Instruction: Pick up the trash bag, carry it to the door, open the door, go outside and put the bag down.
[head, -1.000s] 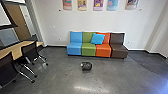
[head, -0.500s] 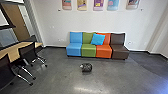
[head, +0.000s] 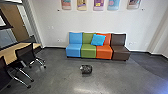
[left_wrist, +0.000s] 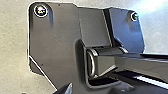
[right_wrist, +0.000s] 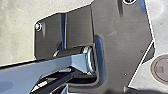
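A small black trash bag (head: 86, 69), with a lighter patch on one side, rests on the grey floor in the head view, in front of a row of coloured seats and apart from them. Dark parts of my left gripper (left_wrist: 65, 88) show at the edge of the left wrist view. In the right wrist view, similar parts of my right gripper (right_wrist: 62, 89) show beside the robot's own plate. The bag touches no part of the robot in the head view.
Blue, green, orange and brown seats (head: 118, 53) stand along the wall, with a blue cushion (head: 98, 40) on them. At the left are a wooden table (head: 8, 55), black wheeled chairs (head: 25, 55) and a brown door (head: 17, 22). A round floor cover (right_wrist: 161, 69) lies beside the robot.
The head camera has moved slightly forward, so the bag, seats and chairs appear a little lower and nearer. The bag still lies on the floor.
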